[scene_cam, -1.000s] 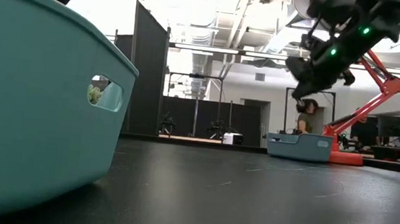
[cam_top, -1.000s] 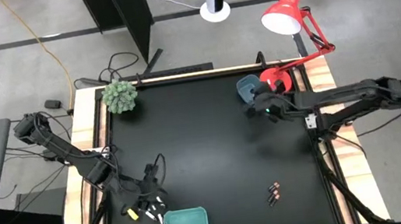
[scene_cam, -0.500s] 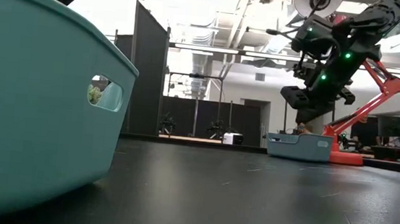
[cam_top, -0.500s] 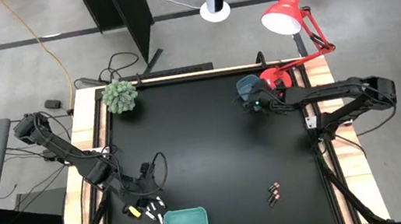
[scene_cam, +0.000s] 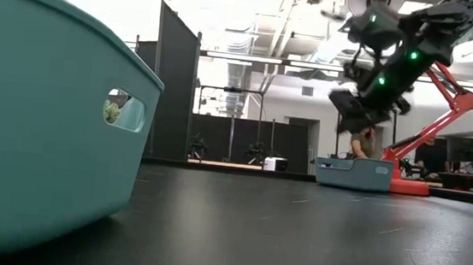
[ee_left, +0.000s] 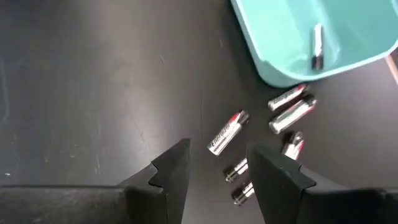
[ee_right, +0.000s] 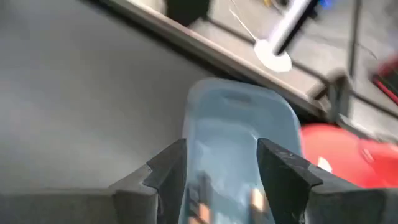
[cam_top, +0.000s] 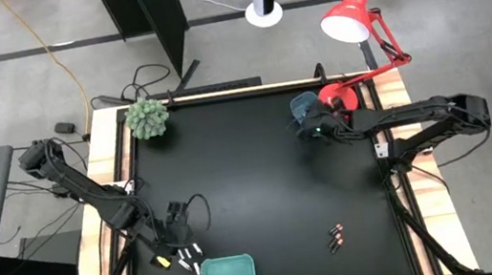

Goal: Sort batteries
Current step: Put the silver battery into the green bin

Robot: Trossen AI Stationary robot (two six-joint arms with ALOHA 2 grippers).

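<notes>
Several whitish-silver batteries lie loose on the black table beside the teal tray. One battery lies inside that tray. My left gripper hovers open above the loose ones near the table's front left. Three dark batteries with reddish bands lie at the front right. My right gripper stands open over the blue tray at the far right. Blurred small shapes show inside that tray.
A green plant stands at the far left corner. A red lamp has its base right beside the blue tray. In the low view the teal tray's wall fills the left side.
My right gripper has gone toward the table's left and far edges and now stands over the blue tray. My left gripper has drawn out of the top of the low view.
</notes>
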